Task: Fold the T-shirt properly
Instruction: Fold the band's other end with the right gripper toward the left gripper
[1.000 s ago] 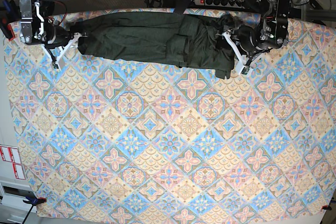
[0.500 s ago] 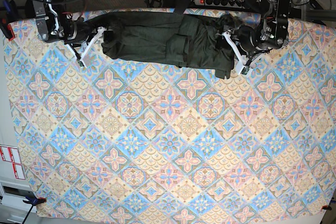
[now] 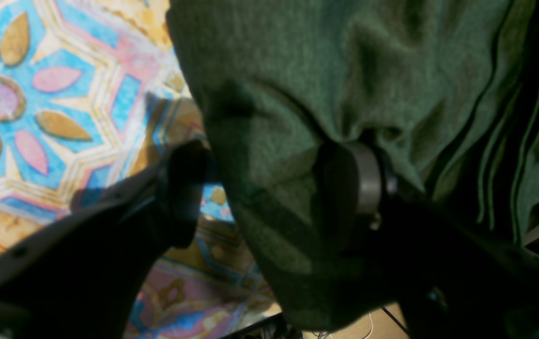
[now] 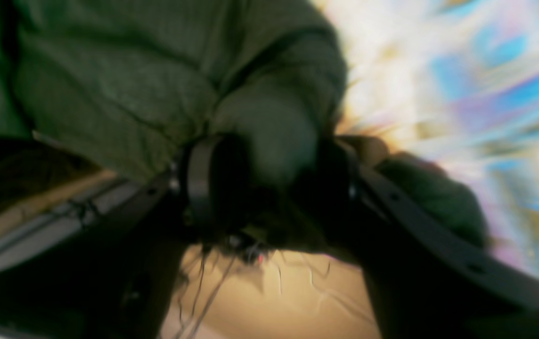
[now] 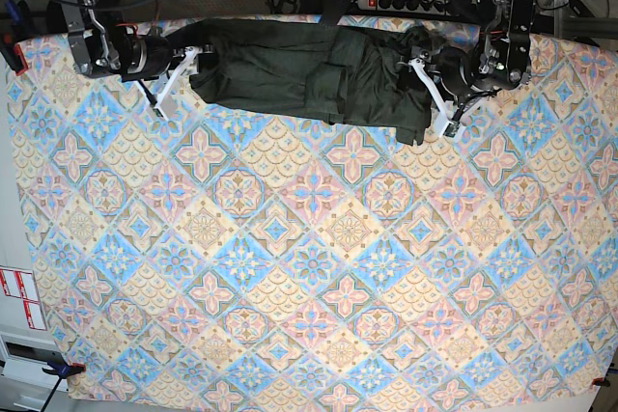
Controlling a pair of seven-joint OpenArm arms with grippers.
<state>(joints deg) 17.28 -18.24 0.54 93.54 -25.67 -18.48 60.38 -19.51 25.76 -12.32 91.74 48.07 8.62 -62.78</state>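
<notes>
The big dark olive-green T-shirt of thin, soft knit cloth (image 5: 309,74) lies bunched in a long strip at the far edge of the counter (image 5: 309,267), which wears a bright cloth with diamond and flower shapes. Its long side runs from left to right in the base view, so one end points at each arm.

The right claw (image 4: 269,174) is part open around a fold of cloth at one end, though its wrist view is blurry. The left claw (image 3: 274,188) is at the other end. There the cloth hangs between its two fingers, but they stand apart and do not seem to squeeze it.

Each arm is nearest its own end. The coming move likely depends on bringing one end along the strip toward the other.
</notes>
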